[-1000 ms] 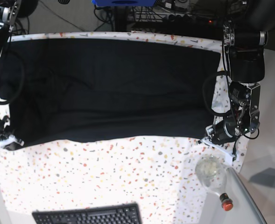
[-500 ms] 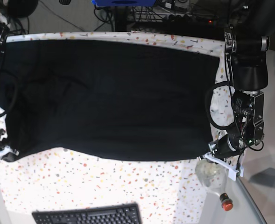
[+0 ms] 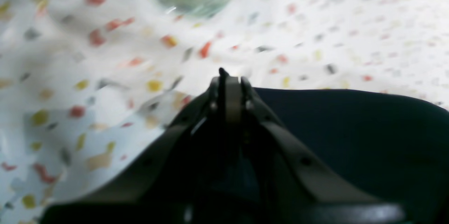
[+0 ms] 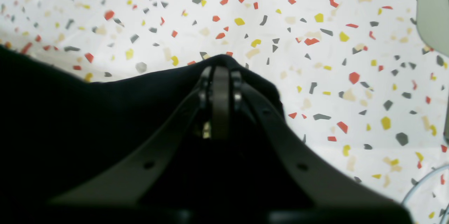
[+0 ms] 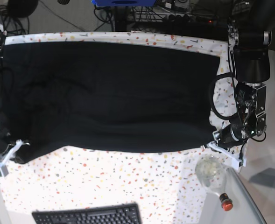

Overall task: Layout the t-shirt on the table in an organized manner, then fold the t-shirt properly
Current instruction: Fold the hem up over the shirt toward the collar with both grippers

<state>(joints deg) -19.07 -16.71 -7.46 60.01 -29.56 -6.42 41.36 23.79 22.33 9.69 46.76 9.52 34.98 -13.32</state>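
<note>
T-shirt [image 5: 109,95] spread flat over far half of table [image 5: 104,179], long axis running side to side in base view, near hem bowed. Left gripper [image 3: 227,78] clenched on near corner at that view's right; right gripper [image 4: 220,71] clenched on opposite near corner. Neck end not discernible. Keyboard [image 5: 88,216] at near edge; glass bulb [image 5: 211,171] just beside left gripper.
</note>
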